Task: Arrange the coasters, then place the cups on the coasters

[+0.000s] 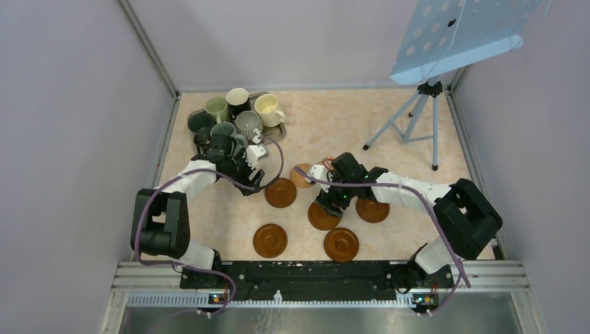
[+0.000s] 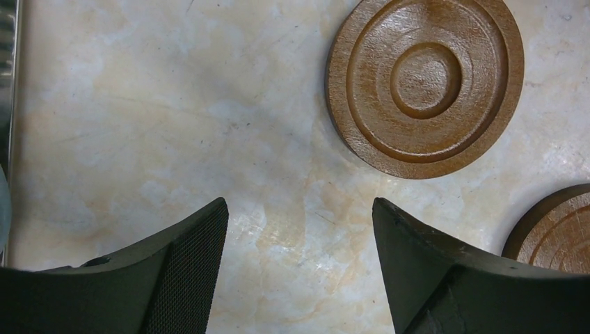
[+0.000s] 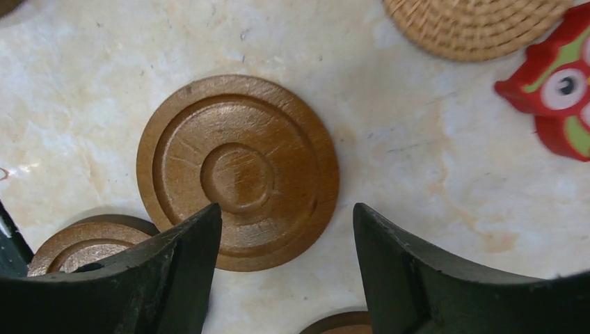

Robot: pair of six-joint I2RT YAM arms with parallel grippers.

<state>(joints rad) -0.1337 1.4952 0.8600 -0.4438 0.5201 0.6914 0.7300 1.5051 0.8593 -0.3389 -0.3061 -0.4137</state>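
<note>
Top external view: we see the cups crowded on the tray, and the coasters scattered on the table to the near right of that tray. Our left gripper hangs just off the tray's near corner, jaws apart over bare table. Our right gripper, farther right of the tray, holds its jaws apart above one brown coaster. We judge these discs light, stiff and thin, best pinched across the rim.
</note>
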